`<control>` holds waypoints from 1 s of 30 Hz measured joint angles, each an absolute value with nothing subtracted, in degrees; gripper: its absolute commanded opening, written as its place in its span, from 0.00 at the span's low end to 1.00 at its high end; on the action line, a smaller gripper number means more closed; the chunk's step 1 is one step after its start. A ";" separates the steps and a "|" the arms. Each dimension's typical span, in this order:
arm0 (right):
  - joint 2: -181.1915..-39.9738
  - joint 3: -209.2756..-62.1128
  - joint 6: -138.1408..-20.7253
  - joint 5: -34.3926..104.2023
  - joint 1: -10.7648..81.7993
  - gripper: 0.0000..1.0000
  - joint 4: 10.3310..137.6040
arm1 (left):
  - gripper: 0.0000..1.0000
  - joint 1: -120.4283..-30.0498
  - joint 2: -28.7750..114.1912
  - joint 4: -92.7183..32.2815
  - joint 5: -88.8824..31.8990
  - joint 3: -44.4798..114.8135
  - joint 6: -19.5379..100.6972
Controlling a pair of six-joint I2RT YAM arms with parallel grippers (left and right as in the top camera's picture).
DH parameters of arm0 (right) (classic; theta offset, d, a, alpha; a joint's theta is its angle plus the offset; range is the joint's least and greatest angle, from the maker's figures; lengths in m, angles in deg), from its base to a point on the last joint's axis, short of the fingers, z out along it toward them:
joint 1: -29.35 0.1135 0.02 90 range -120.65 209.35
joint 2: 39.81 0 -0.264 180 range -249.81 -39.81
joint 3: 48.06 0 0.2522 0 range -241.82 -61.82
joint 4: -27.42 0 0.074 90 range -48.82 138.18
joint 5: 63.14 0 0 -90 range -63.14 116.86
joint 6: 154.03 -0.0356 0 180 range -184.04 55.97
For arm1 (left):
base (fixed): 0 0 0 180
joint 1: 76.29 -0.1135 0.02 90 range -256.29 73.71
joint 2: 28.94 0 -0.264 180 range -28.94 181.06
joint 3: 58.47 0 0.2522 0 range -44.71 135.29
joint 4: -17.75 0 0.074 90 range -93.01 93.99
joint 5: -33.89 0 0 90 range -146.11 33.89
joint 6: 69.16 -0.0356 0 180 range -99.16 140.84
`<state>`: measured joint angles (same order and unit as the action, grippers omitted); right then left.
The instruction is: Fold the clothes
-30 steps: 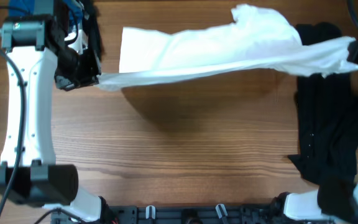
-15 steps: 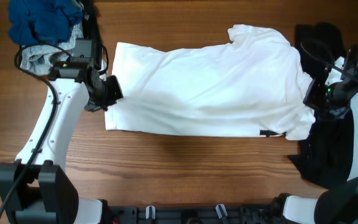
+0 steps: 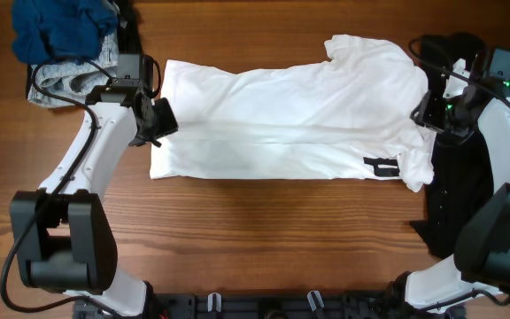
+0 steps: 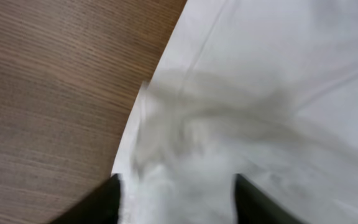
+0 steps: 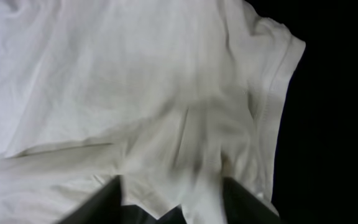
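Observation:
The white shirt [image 3: 290, 115] lies spread across the wooden table [image 3: 237, 230], folded lengthwise, with a black printed mark [image 3: 381, 166] near its front right corner. My left gripper [image 3: 159, 120] hovers at the shirt's left edge, jaws apart. In the left wrist view the shirt [image 4: 260, 93] lies loose under the open gripper [image 4: 176, 186]. At the right end my right gripper [image 3: 428, 113] stands over the sleeve. The right wrist view shows the hemmed sleeve [image 5: 272, 93] below the open gripper [image 5: 173, 186], with nothing pinched.
A pile of blue clothes [image 3: 60, 31] on a grey garment [image 3: 56, 84] sits at the back left corner. Black clothes [image 3: 467, 204] lie along the right side, partly under the shirt's sleeve.
A second ago both grippers held the shirt stretched above the table. It has since been laid down flat, and both grippers have opened and let go of it.

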<state>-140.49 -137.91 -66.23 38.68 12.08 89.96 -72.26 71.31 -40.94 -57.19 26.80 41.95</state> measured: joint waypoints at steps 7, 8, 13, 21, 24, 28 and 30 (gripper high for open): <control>-141.11 -147.88 -64.31 44.64 12.14 1.00 97.23 | 1.00 -72.26 71.77 -35.65 -56.42 27.41 39.96; -141.13 -151.07 -63.89 45.28 12.23 1.00 98.00 | 1.00 -72.26 71.90 -35.15 -55.46 28.92 38.51; -141.06 -164.73 -62.19 48.18 16.27 1.00 101.87 | 1.00 -72.26 73.52 -26.99 -54.04 39.87 33.22; -141.08 -164.99 -60.68 48.90 18.33 1.00 106.94 | 1.00 -72.26 93.51 -10.89 -53.34 44.02 23.56; -141.08 -164.99 -60.70 48.90 18.33 1.00 106.98 | 1.00 -72.26 96.60 -8.37 -53.76 43.95 21.92; -141.08 -164.99 -60.68 48.90 18.33 1.00 106.87 | 1.00 -72.26 98.30 -6.10 -54.44 43.95 20.85; -141.08 -164.99 -60.68 48.90 18.33 1.00 106.57 | 0.97 -72.26 100.57 -5.25 -55.00 43.98 20.66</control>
